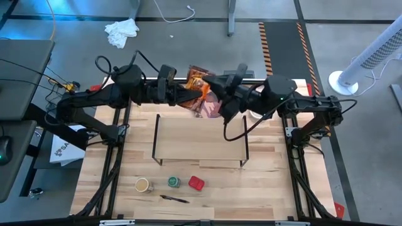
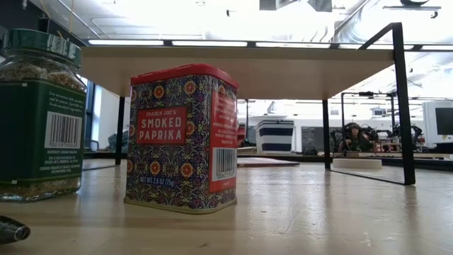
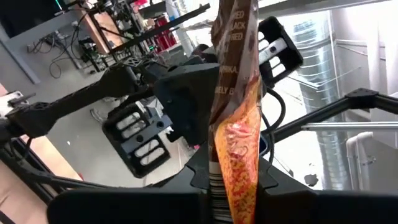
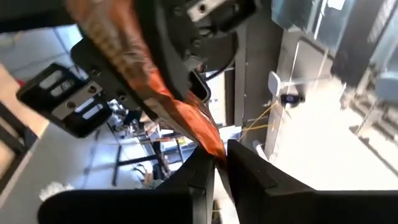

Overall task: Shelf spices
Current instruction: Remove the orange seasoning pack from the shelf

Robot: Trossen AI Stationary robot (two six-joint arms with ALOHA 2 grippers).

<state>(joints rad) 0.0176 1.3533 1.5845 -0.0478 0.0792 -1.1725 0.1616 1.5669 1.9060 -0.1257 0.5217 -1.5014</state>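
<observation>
The flat brown-orange packet (image 1: 197, 79) hangs in the air over the table's far middle, behind the shelf (image 1: 201, 139). Both grippers meet on it. My left gripper (image 1: 191, 94) comes in from the left and my right gripper (image 1: 213, 88) from the right. Both point about level. The tan-topped jar (image 1: 143, 184), the green-lidded jar (image 1: 174, 182) and the red tin (image 1: 196, 183) stand upright on the table near its front edge, in front of the shelf. The low view shows the tin (image 2: 180, 138) and the green jar (image 2: 39, 117) up close. My left gripper (image 3: 233, 190) pinches the packet's barcode end (image 3: 231, 168) between its two fingers, coming about level from the table's left. The packet stands edge-on beyond the fingers, clear of the table. My right gripper (image 4: 221, 163) has a thin orange corner of the packet (image 4: 214, 144) in the narrow gap between its fingers, coming about level from the table's right. The packet runs away from the fingers, lifted clear.
A dark reddish card (image 1: 211, 108) lies on the table under the grippers, with a white roll (image 1: 254, 115) beside the right arm. A dark pen (image 1: 174, 199) lies near the front edge. Bare wood stretches between the shelf and the jars.
</observation>
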